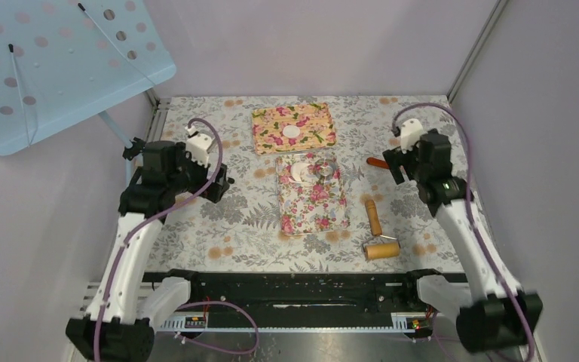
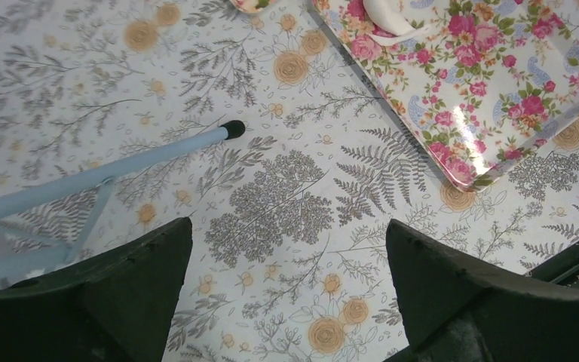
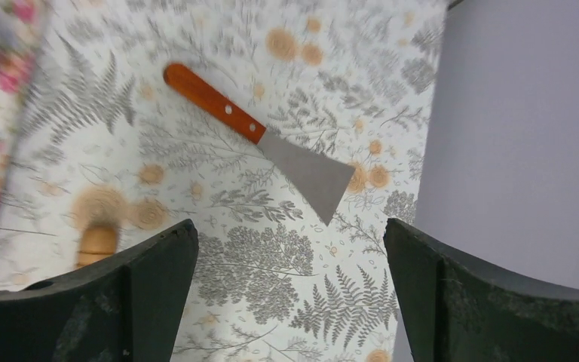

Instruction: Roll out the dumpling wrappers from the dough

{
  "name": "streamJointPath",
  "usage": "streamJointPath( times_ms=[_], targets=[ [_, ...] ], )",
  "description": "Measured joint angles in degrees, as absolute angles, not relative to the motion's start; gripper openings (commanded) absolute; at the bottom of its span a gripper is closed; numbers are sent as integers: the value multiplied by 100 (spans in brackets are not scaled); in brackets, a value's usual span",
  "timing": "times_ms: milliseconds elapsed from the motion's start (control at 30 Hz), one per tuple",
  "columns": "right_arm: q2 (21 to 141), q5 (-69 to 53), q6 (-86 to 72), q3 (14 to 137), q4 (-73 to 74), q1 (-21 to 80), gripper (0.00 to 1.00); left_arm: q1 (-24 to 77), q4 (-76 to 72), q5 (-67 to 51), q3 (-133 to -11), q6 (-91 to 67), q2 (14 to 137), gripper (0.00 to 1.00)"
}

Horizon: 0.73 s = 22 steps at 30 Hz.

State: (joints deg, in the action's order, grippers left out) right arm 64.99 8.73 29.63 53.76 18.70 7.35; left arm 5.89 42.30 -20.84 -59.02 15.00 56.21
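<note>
- Left gripper: jaws wide apart, empty, above the tablecloth beside near tray.
- Right gripper: jaws wide apart, empty, above scraper.
- Dumpling wrapper: centred on far tray.
- Dough: far end of near tray, beside metal ring.

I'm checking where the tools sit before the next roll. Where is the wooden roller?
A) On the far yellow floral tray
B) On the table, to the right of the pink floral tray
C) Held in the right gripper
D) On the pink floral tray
B: in the top view the wooden roller lies on the table, just off the right edge of the pink floral tray, with nothing gripping it.
</note>
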Motion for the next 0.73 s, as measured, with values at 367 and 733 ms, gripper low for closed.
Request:
streamJointPath(
  times_ms=[367, 733],
  targets=[
    [1087, -106, 1367, 3839, 2276, 733, 99, 537, 4401, -1660, -5433, 1356, 3251, 99],
    [209, -250, 760, 3430, 2589, 482, 100, 213, 4449, -1953, -4578, 1310, 2095, 99]
  ],
)
